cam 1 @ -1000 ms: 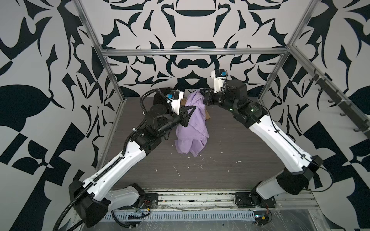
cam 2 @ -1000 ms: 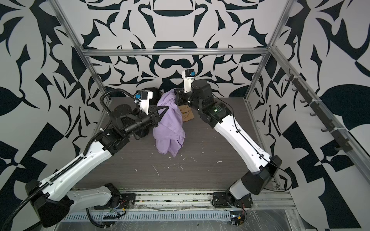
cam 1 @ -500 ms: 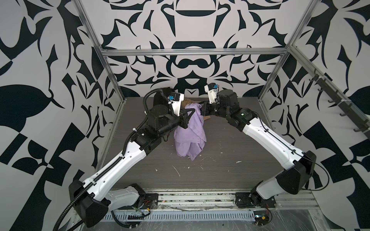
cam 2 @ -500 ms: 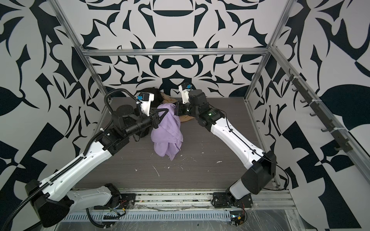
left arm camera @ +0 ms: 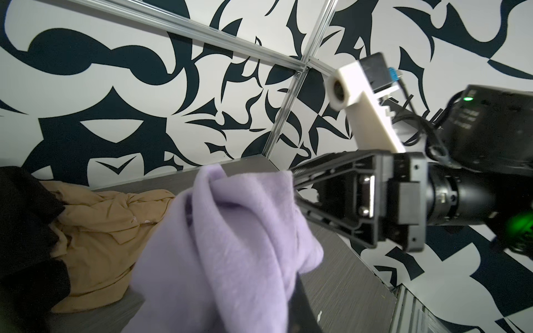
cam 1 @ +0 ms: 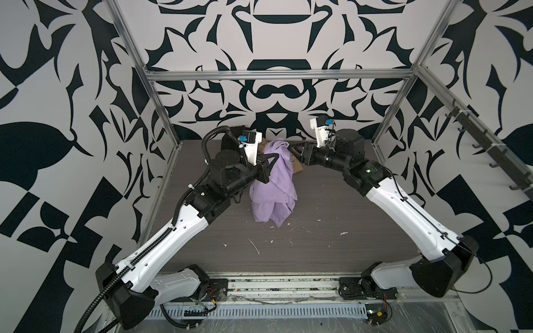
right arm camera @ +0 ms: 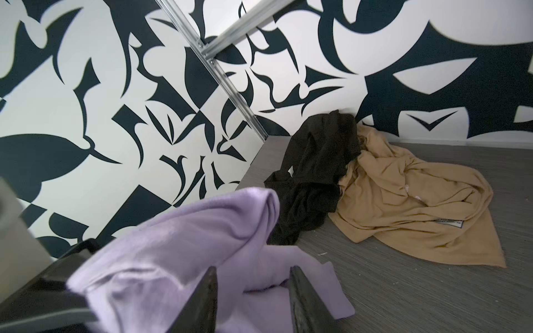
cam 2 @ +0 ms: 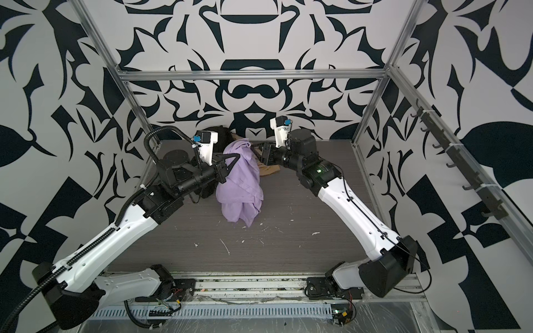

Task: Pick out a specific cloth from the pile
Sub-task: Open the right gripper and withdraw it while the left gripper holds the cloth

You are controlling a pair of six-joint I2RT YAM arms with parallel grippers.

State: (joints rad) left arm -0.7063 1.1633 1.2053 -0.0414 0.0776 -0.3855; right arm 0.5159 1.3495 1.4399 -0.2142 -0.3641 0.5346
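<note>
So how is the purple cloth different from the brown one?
The lavender cloth is pale purple; the tan cloth is sandy brown. The lavender cloth hangs bunched from the left gripper; the tan cloth lies spread on the table beside a black garment. Both are soft, crumpled fabric.

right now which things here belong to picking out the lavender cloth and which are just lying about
Job: soft light purple cloth, hanging from the shut left gripper; open right gripper beside it; pile of black and tan-beige garments behind.
Lying about: white scraps on the grey table; dark hook rail on the right wall.
</note>
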